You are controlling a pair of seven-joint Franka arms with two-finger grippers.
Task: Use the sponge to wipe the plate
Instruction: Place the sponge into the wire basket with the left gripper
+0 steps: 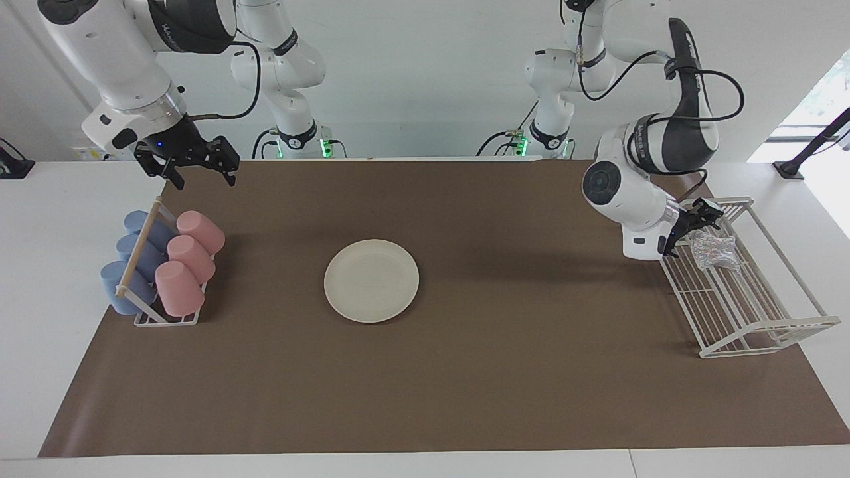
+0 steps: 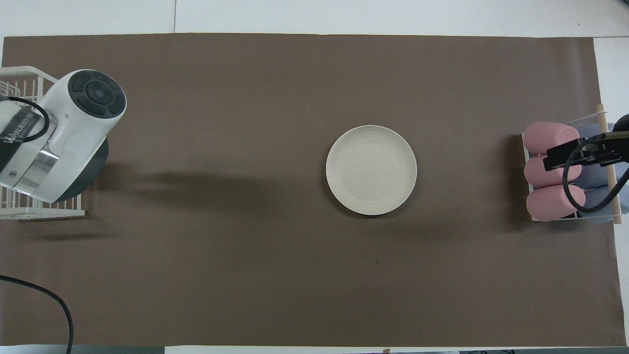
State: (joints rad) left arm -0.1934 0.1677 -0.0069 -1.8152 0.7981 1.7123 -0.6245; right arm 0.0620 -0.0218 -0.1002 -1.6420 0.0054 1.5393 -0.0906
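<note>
The cream-white plate (image 1: pixel 371 280) lies flat in the middle of the brown mat and also shows in the overhead view (image 2: pixel 371 170). The shiny speckled sponge (image 1: pixel 714 251) lies in the white wire rack (image 1: pixel 764 325) at the left arm's end of the table. My left gripper (image 1: pixel 694 231) is open and low over the rack, right beside the sponge; I cannot tell whether it touches it. In the overhead view the left arm hides the sponge and that gripper. My right gripper (image 1: pixel 201 174) is open and empty, up in the air over the cup holder.
A cup holder (image 1: pixel 166 318) with three pink cups (image 1: pixel 191 255) and three blue cups (image 1: pixel 136 255) on their sides stands at the right arm's end of the table. The brown mat (image 1: pixel 425 385) covers the table's middle.
</note>
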